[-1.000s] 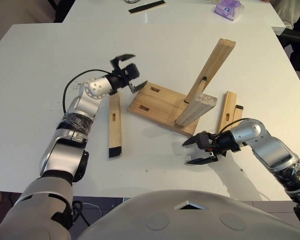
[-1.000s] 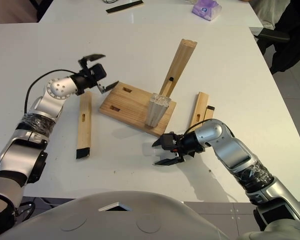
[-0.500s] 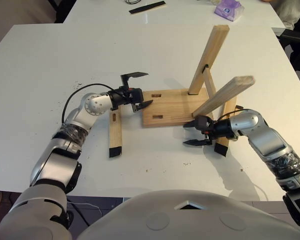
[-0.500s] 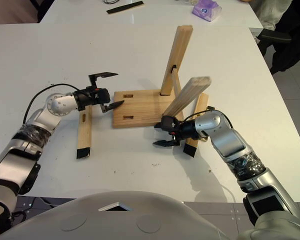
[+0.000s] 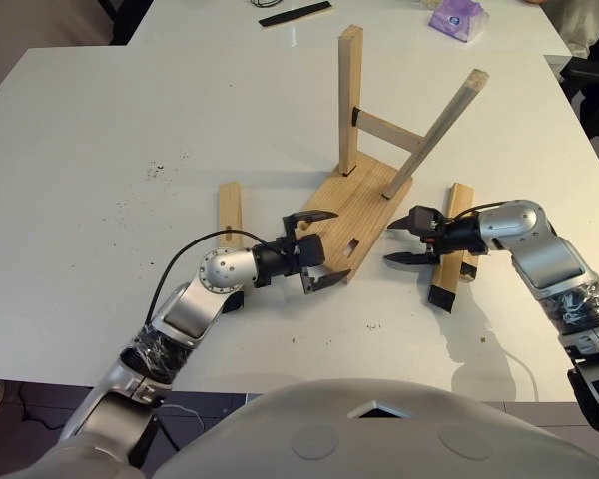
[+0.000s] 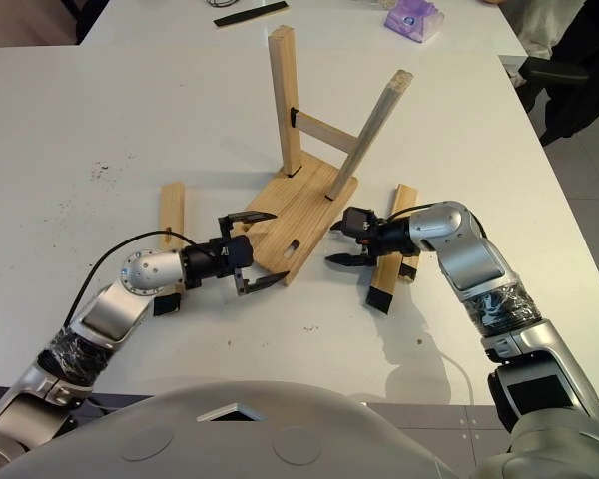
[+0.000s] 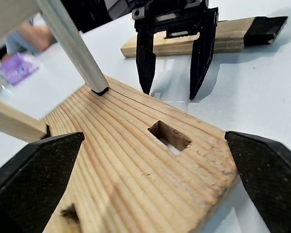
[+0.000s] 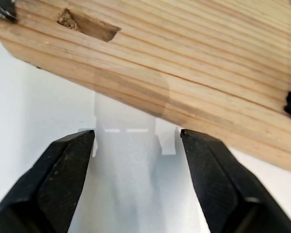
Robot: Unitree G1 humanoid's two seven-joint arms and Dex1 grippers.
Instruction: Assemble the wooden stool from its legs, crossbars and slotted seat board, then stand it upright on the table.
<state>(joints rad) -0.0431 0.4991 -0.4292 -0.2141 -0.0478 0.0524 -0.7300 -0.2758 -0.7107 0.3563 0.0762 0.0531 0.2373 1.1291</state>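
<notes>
Seat board (image 5: 364,205): flat on the table (image 5: 100,150), centre.
Fitted: upright leg (image 5: 350,100) and leaning leg (image 5: 439,125) at the far end, joined by a crossbar (image 5: 389,130).
Empty slot (image 7: 169,136): near end.
Left loose leg (image 5: 229,208) and right loose leg (image 5: 460,200): lying either side of the board.
Left end effector (image 5: 337,245): spread wide at the board's near corner, holding nothing.
Right end effector (image 5: 389,244): partly open at the board's right edge, holding nothing.
Step, as judged: steady the board. Grip its edges squarely, keep the slot uncovered, and avoid rocking the leaning leg.
</notes>
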